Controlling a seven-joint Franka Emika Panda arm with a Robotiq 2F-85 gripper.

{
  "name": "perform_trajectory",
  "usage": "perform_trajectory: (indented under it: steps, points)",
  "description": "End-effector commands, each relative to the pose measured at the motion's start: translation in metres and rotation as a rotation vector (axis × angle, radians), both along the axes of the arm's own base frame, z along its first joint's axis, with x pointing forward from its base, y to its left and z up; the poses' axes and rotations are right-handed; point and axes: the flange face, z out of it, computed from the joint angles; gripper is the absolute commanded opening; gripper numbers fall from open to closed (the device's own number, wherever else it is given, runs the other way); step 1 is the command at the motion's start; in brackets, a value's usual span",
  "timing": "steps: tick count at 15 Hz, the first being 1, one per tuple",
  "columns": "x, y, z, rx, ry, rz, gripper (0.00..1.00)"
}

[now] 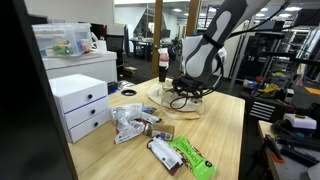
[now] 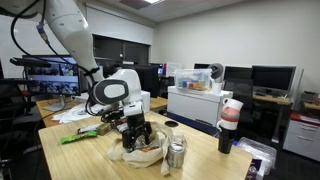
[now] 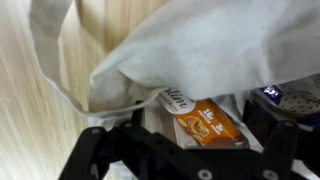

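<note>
One wooden surface (image 1: pixel 225 125) carries everything. One white drawer unit (image 1: pixel 82 105) stands at its side edge. One arm (image 2: pixel 70 35) comes down onto one white cloth bag (image 2: pixel 140 155), which lies crumpled near the far edge of the surface, as both exterior views show.

At least four loose packets lie toward the near edge, among them one silver packet (image 1: pixel 125 122) and one green packet (image 1: pixel 192 157). One can (image 2: pixel 176 152) stands just beside the bag, seen in only one exterior view.

The wrist view looks into the bag's mouth. One orange packet (image 3: pixel 205 125) with a white end lies there under the pale, soft, folded cloth. The jaws stand spread wide on either side of it, holding nothing.
</note>
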Motion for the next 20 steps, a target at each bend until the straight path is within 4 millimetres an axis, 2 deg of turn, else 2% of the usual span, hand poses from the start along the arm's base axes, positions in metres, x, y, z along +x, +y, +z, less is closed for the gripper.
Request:
perform_trajectory:
  steps: [1, 5, 10, 20]
  points:
    - [-0.004, 0.004, 0.016, 0.048, -0.017, 0.051, 1.00]
    - [-0.002, 0.002, 0.023, 0.104, -0.039, 0.180, 1.00]
    - [-0.007, -0.021, 0.026, 0.138, -0.033, 0.300, 1.00]
    - [-0.012, -0.049, -0.003, 0.186, 0.050, 0.421, 1.00]
